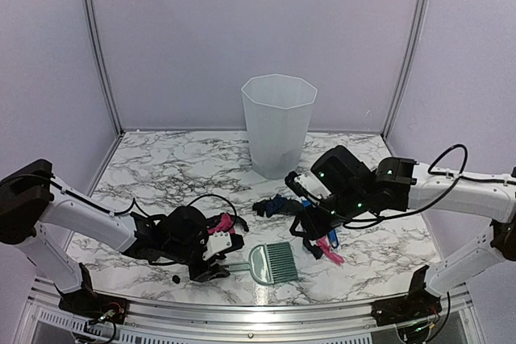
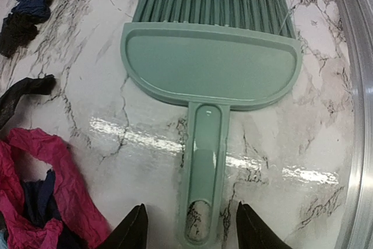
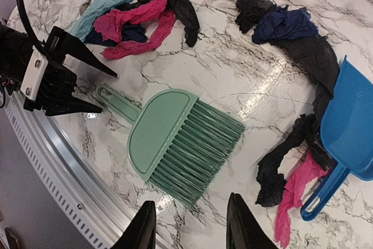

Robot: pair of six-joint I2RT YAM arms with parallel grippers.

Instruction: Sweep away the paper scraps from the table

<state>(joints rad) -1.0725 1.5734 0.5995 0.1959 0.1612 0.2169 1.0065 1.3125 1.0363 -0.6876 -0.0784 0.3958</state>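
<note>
The paper scraps lie in three clusters on the table (image 1: 161, 168). A pink, black and light blue pile (image 3: 140, 18) sits by my left gripper and shows pink in the left wrist view (image 2: 41, 190). Black and navy strips (image 3: 285, 27) lie mid-table (image 1: 274, 205). Black and pink strips (image 3: 288, 188) lie by the blue dustpan (image 3: 349, 126). The pale green brush (image 1: 274, 263) lies flat. My left gripper (image 2: 191, 208) is open, its fingers either side of the brush handle's end (image 2: 204, 190). My right gripper (image 3: 191, 202) is open and empty above the bristles (image 3: 192, 155).
A translucent white bin (image 1: 278, 122) stands upright at the back centre. The metal front edge (image 2: 358, 56) runs close to the brush. The dustpan is mostly hidden under my right arm in the top view. Walls close off the back and sides.
</note>
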